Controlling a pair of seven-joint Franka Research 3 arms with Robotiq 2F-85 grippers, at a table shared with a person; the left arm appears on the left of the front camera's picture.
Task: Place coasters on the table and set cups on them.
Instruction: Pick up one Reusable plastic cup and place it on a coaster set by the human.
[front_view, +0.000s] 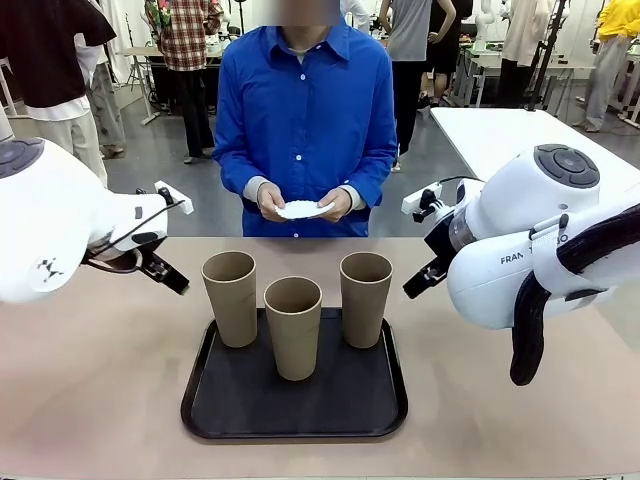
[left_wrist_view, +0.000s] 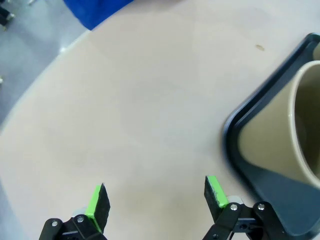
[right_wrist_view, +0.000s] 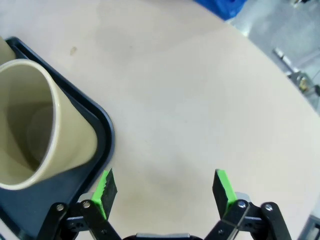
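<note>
Left wrist view: the left gripper (left_wrist_view: 156, 195) hangs over the bare table (left_wrist_view: 150, 100), fingers wide apart, holding nothing. The right gripper (right_wrist_view: 165, 182) is equally spread and empty. The three cups (front_view: 293, 325) stand on the black tray (front_view: 240, 405), and the coasters (front_view: 303, 209) lie in the person's hands (front_view: 270, 200).

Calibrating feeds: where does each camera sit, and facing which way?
Front: between the arms, facing across the table at the person holding coasters; left arm, right arm at edges.
Left wrist: above the table, looking down past open left fingers at the left cup.
Right wrist: likewise, open right fingers, right cup.
Both wrists share the tray.
</note>
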